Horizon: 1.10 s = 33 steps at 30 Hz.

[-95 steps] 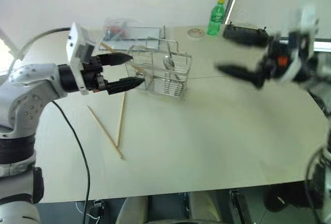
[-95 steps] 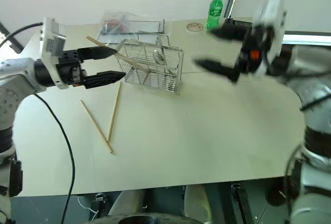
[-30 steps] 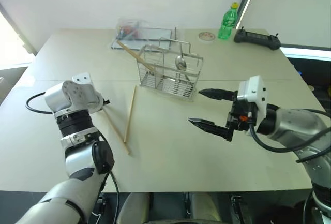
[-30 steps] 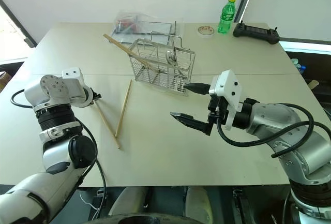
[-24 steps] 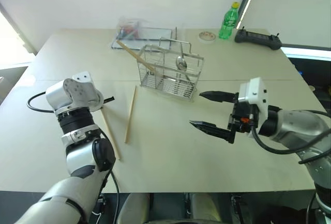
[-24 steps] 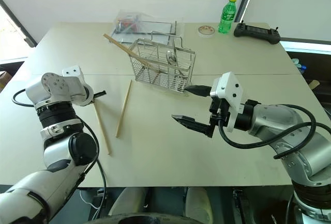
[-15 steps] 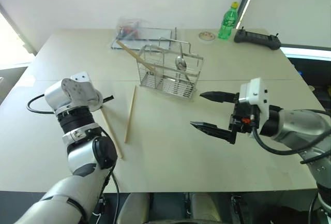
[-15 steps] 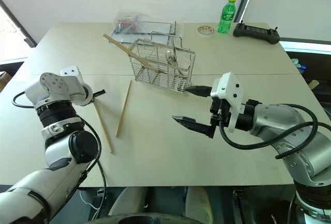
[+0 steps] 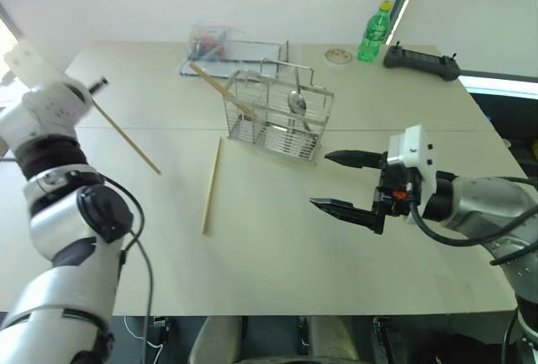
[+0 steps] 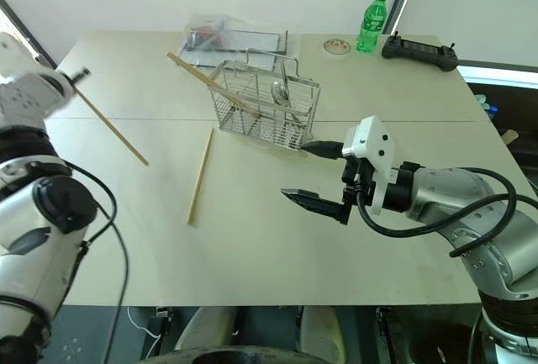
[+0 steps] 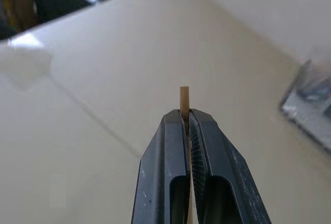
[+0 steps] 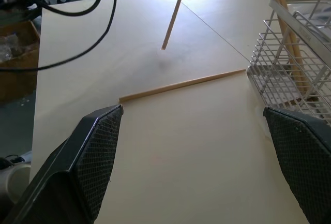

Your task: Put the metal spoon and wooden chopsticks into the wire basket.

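Note:
My left gripper (image 9: 99, 85) is raised at the table's far left and is shut on one wooden chopstick (image 9: 126, 137), which slants down from it above the table; its end pokes out past the fingertips (image 11: 184, 94). A second chopstick (image 9: 211, 183) lies on the table in front of the wire basket (image 9: 277, 116). A third chopstick (image 9: 220, 91) leans out of the basket's left side. The metal spoon (image 9: 296, 102) stands inside the basket. My right gripper (image 9: 320, 180) hovers open and empty to the right of the basket, pointing left.
Behind the basket lies a flat wire tray (image 9: 227, 51) with a plastic bag. A green bottle (image 9: 375, 32), a small round lid (image 9: 339, 57) and a black controller (image 9: 422, 59) sit at the table's far right. A black cable (image 12: 98, 22) hangs past the left edge.
My left gripper closed on the chopstick that lay at the left and lifted it off the table, up and to the left. The right gripper moved down and sideways.

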Each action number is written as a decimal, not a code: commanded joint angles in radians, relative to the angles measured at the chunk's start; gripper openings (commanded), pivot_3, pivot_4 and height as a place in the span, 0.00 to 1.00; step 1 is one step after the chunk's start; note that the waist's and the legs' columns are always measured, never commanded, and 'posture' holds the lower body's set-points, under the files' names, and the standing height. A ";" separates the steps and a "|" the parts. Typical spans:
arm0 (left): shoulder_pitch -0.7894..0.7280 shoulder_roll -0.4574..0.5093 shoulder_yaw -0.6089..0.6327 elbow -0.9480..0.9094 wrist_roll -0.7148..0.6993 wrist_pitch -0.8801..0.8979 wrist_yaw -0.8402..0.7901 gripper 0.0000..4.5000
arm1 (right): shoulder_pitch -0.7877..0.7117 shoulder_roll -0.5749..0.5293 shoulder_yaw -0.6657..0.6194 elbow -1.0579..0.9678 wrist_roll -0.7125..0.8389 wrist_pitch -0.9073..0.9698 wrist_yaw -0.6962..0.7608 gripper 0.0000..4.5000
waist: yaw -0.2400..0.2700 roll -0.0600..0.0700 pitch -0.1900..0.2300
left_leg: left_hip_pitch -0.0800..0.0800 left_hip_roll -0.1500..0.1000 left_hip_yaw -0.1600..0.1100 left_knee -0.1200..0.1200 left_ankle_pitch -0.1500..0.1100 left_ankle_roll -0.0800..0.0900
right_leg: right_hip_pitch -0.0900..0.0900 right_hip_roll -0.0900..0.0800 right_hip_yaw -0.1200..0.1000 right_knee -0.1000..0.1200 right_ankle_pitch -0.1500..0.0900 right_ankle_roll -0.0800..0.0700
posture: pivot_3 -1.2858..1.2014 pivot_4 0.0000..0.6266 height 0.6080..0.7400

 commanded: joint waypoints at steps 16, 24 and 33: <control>-0.299 -0.192 -0.286 0.024 -0.120 -0.621 -0.560 0.01 | 0.075 0.000 -0.096 -0.107 0.077 0.019 -0.114 1.00 | -0.008 0.000 0.000 | -0.001 0.000 0.001 0.001 0.000 0.002 | -0.001 -0.001 0.000 0.000 0.001 0.001 | 0.52 0.24 0.87; -0.278 -0.283 -0.344 0.070 -0.118 -0.680 -0.624 0.01 | 0.138 0.029 -0.113 -0.165 0.090 0.008 -0.202 1.00 | -0.003 0.000 0.000 | -0.001 0.000 0.001 0.002 -0.001 0.002 | 0.000 0.000 0.000 0.000 0.001 0.001 | 0.52 0.24 0.87; -0.215 -0.317 -0.388 0.049 -0.111 -0.664 -0.643 0.01 | 0.160 0.041 -0.128 -0.186 0.101 0.003 -0.263 1.00 | -0.006 0.000 0.000 | 0.000 0.000 0.001 0.002 -0.001 0.003 | 0.000 0.000 0.000 0.001 0.001 0.001 | 0.52 0.24 0.87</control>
